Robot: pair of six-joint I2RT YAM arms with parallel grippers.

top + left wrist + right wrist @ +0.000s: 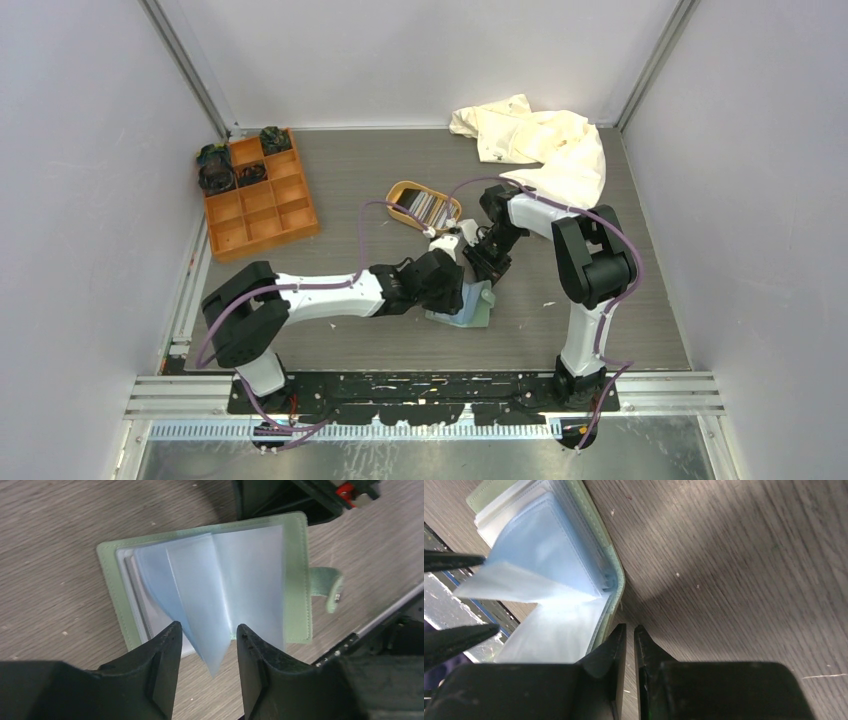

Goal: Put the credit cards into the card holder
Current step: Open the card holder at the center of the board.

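Note:
The sage-green card holder (pixel 300 570) lies open on the table, its clear sleeves fanned up and its snap tab (pixel 327 587) to the right. One sleeve (pixel 155 580) looks light blue; I cannot tell whether a card is inside. My left gripper (pixel 206 630) is open, a raised sleeve's corner standing between its jaws untouched. My right gripper (pixel 630 630) is shut on nothing, its tips at the holder's green edge (pixel 616 587). In the top view both grippers (pixel 458 292) (pixel 488 268) meet over the holder (pixel 478 308). Several credit cards (pixel 425 207) stand in the tan tray.
The oval tan tray (pixel 400 190) sits just behind the grippers. An orange compartment box (pixel 258 200) with dark items stands at the back left. A crumpled white cloth (pixel 545 140) lies at the back right. Grey walls enclose the table.

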